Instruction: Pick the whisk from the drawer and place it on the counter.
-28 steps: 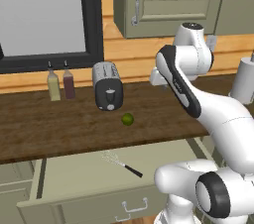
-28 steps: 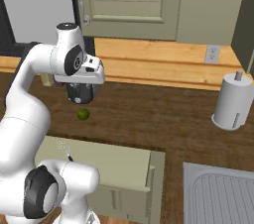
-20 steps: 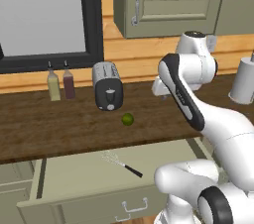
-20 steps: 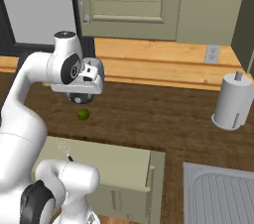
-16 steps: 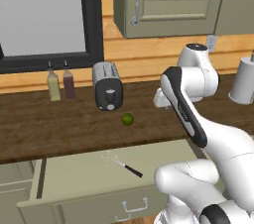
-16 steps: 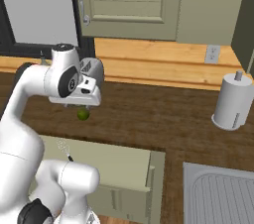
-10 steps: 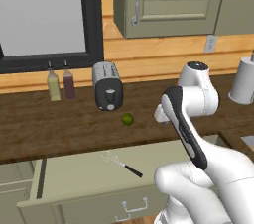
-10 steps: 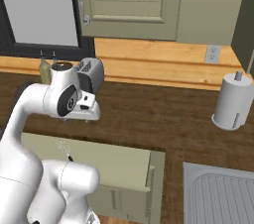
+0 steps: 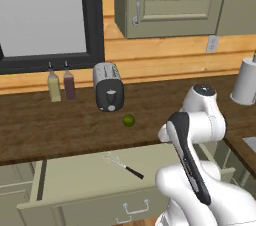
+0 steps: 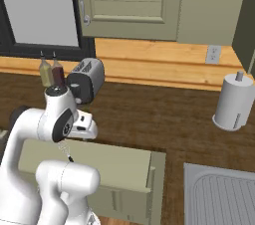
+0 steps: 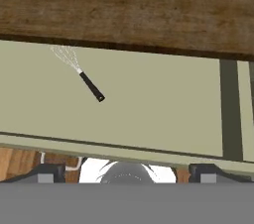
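Observation:
The whisk (image 11: 79, 73) lies loose on the pale floor of the open drawer (image 11: 158, 104), wire head toward the counter (image 11: 173, 10) and black handle toward the drawer front. My gripper (image 11: 127, 173) hovers above the drawer's front edge, apart from the whisk. Its fingertips (image 11: 47, 172) stand wide apart, open, with nothing between them. In the left base view the whisk (image 9: 122, 165) rests mid-drawer (image 9: 75, 182), left of my arm. In the right base view my hand (image 10: 82, 125) hangs over the drawer (image 10: 114, 167), and the whisk (image 10: 67, 154) peeks out just below it.
A green lime (image 9: 129, 120) sits on the counter (image 9: 50, 130) just behind the drawer. Farther back stand a toaster (image 9: 109, 87) and two bottles (image 9: 60, 84). A paper towel roll (image 10: 233, 102) stands to the right, with a sink (image 10: 224, 194) at the near right.
The arm has swung down from high above the counter, and the hand now hangs low over the open drawer. The whisk and the lime have not moved.

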You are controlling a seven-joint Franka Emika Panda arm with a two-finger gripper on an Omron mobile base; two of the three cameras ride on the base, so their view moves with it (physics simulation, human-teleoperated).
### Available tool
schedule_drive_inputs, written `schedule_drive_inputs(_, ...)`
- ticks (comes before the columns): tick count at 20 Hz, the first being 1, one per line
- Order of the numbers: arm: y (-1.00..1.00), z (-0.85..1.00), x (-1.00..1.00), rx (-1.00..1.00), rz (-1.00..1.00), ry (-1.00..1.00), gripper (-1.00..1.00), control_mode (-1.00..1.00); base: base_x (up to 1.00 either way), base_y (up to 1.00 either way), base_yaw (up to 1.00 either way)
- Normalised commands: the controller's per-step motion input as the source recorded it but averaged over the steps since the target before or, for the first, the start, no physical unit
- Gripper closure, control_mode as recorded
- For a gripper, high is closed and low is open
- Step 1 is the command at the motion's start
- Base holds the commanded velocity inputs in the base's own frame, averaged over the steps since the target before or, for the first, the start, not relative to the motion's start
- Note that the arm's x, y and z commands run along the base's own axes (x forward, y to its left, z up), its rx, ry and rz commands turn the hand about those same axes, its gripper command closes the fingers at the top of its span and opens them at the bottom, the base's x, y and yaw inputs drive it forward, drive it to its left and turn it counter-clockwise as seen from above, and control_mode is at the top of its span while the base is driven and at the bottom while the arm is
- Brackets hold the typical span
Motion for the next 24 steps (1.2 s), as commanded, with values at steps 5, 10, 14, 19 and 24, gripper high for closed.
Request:
schedule_drive_inputs(5, 0.13, -0.14, -0.75, 0.00, 0.00, -0.14, -1.00, -1.00, 0.00, 0.00, 0.00)
schedule_drive_inputs(10, 0.10, -0.06, -0.81, 0.00, 0.00, -0.16, -1.00, -1.00, 0.00, 0.00, 0.00)
schedule_drive_inputs(14, 0.00, 0.00, 0.02, 0.00, 0.00, -0.05, -1.00, -1.00, 0.00, 0.00, 0.00)
schedule_drive_inputs(19, -0.05, 0.10, 0.47, 0.05, 0.00, 0.00, -1.00, -1.00, 0.00, 0.00, 0.00)
schedule_drive_inputs(24, -0.01, 0.10, 0.29, 0.01, 0.00, 0.02, -1.00, -1.00, 0.00, 0.00, 0.00)
